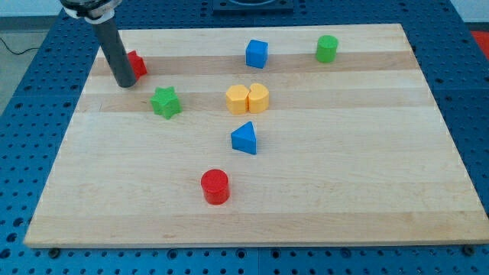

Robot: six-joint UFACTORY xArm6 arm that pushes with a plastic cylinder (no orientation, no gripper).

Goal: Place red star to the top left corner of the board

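Camera view: the rod's tip [125, 82] rests on the wooden counter [344, 191] near its top-left corner, touching the red star [137, 64], which sits at the tip's 1 o'clock, partly hidden behind the rod. No pincer shows, so its state cannot be told. A green star [165, 101] lies near, at the tip's 4 o'clock; two yellow blocks [247, 98] touch mid-board.

a smooth dark grey cylindrical rod under a black-and-silver ringed collar, ending in my tip [125, 82].
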